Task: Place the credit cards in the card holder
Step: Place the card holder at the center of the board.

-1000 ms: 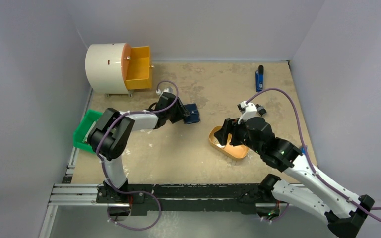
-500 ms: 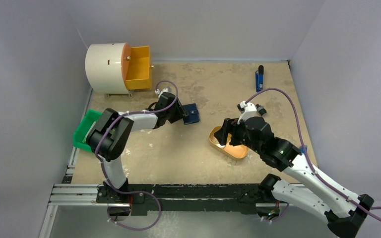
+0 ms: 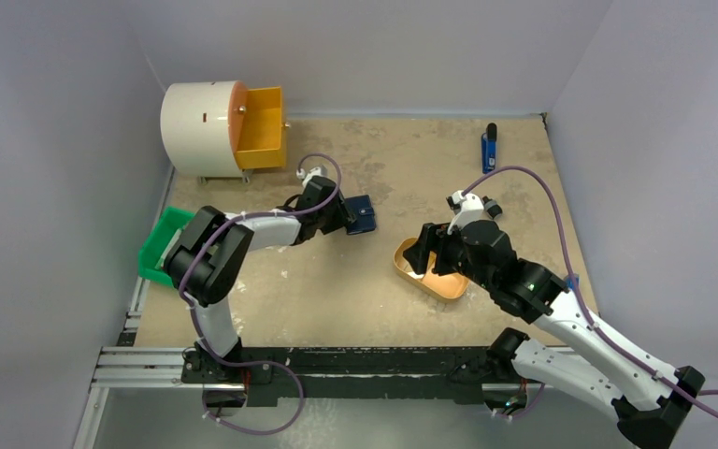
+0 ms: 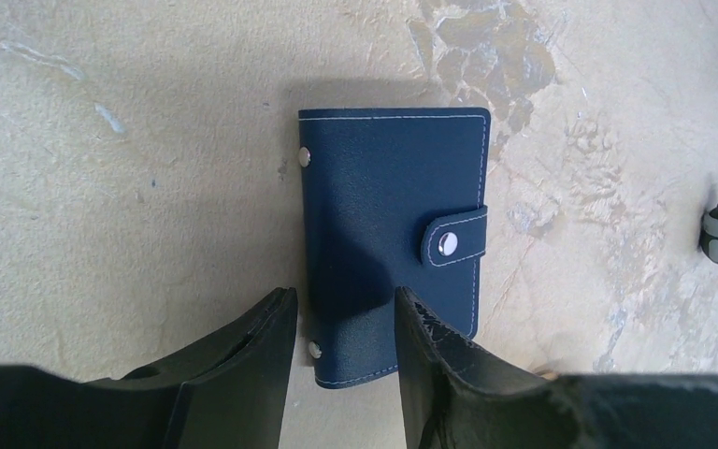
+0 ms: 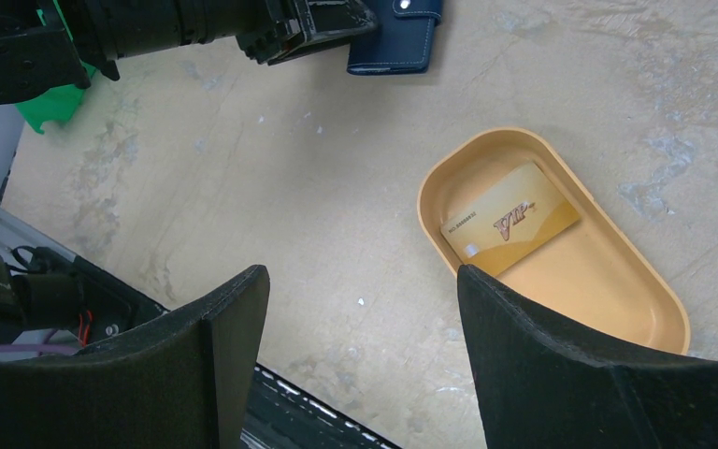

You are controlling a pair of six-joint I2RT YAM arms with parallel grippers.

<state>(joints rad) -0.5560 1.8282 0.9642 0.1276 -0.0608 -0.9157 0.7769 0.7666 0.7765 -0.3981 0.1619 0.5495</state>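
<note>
My left end effector (image 4: 341, 313) is narrowly spread over the near end of the shut card holder (image 4: 393, 196) and covers one corner; I cannot tell if it touches. My right end effector (image 5: 363, 281) is spread wide above the worktop (image 5: 290, 168). Beyond its fingertips one credit card (image 5: 510, 220) lies in the orange tray (image 5: 608, 290). From overhead the arm hides part of that card.
</note>
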